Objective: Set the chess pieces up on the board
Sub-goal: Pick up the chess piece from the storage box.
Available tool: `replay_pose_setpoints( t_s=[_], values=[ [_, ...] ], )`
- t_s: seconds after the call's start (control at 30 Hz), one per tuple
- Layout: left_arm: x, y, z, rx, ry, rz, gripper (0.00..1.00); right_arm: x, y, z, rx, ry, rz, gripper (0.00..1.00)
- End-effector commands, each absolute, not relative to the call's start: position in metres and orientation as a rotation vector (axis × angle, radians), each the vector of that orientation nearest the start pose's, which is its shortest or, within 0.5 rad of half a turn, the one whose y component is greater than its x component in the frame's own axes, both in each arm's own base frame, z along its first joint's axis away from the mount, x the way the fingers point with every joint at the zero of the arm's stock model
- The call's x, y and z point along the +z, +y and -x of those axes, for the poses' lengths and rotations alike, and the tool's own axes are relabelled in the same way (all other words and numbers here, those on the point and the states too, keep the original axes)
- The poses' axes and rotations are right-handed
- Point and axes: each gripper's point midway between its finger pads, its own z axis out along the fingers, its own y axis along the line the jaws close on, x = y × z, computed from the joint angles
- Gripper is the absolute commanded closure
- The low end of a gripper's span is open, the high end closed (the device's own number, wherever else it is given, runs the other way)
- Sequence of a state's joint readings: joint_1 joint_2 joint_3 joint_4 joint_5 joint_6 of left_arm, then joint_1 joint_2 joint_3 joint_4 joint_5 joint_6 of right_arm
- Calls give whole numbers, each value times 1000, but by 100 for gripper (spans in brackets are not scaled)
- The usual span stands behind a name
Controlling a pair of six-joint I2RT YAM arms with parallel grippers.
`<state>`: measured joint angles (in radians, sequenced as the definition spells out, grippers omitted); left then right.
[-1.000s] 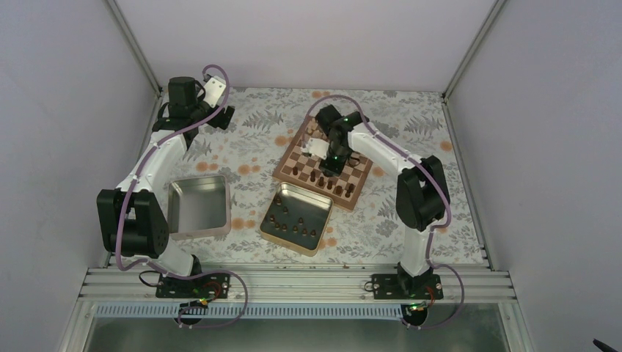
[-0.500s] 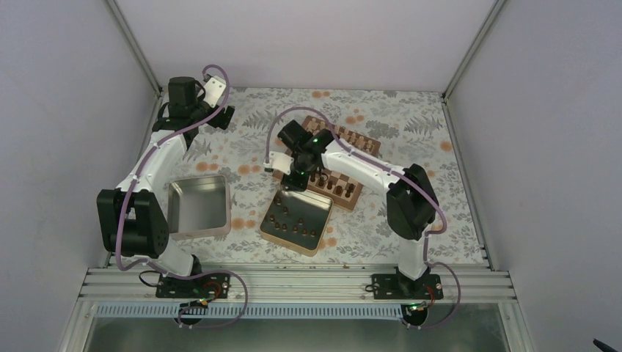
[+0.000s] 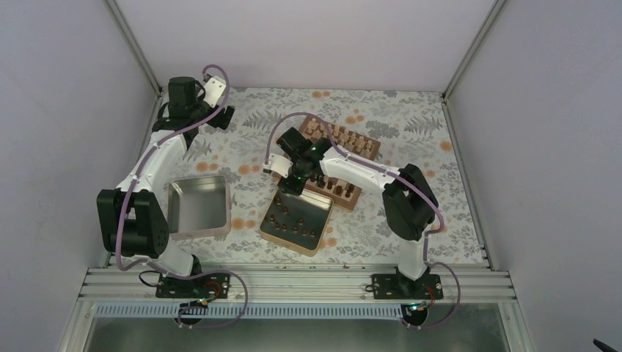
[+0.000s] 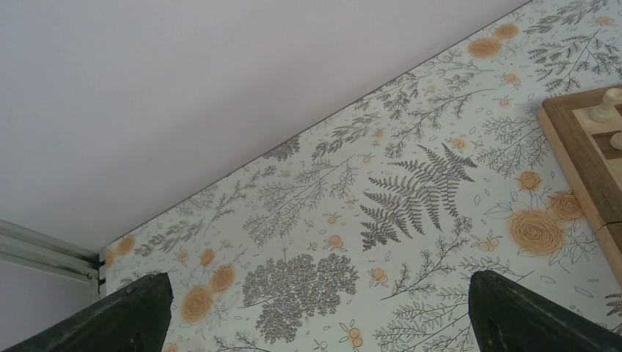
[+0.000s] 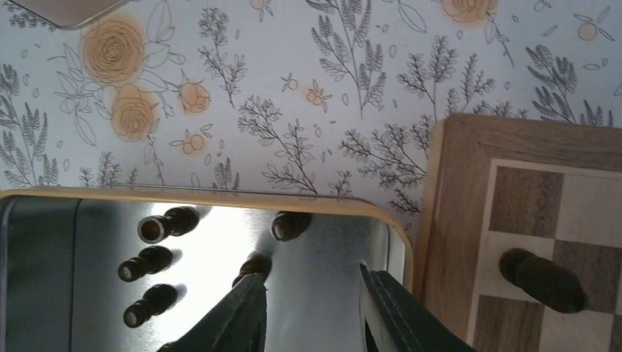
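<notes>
Several dark chess pieces (image 3: 293,220) lie in a gold-rimmed tin (image 3: 265,233) in front of the board (image 3: 352,198); more stand on the board's near rows (image 3: 334,187). My right gripper (image 3: 292,185) hangs over the tin's far left corner, just off the board's left edge. In the right wrist view it (image 5: 312,282) is open with only bare tin floor between its fingers. One dark piece (image 5: 253,265) lies by the left fingertip, others (image 5: 165,225) further left. One dark piece (image 5: 543,279) stands on the board (image 5: 447,220). My left gripper (image 3: 220,117) is open, far back left.
A second, empty tin (image 3: 198,207) sits left of the piece tin, near the left arm. Pale chessmen (image 3: 345,138) line the board's far rows; one (image 4: 607,106) shows at the right edge of the left wrist view, whose fingers (image 4: 139,315) frame flowered tablecloth.
My right arm has swung left and nearer, from above the board to above the tin's far edge. The left arm has not moved.
</notes>
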<state>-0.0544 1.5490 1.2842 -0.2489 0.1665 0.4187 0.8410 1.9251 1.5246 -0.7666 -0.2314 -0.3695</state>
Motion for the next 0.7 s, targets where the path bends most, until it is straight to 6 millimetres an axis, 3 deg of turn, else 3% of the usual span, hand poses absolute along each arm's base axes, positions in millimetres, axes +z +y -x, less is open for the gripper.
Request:
replay_pose_setpoints(
  t_s=[0.0, 0.3, 0.67],
  values=[
    [266, -54, -477, 62, 1958, -575, 0, 93, 375, -263, 464, 2239, 1648, 66],
    [265, -54, -477, 60, 1959, -576, 0, 71, 370, -247, 430, 2291, 1729, 67],
    [265, -54, -476, 65, 1959, -575, 0, 58, 375, -249, 422, 2297, 1739, 68]
  ],
)
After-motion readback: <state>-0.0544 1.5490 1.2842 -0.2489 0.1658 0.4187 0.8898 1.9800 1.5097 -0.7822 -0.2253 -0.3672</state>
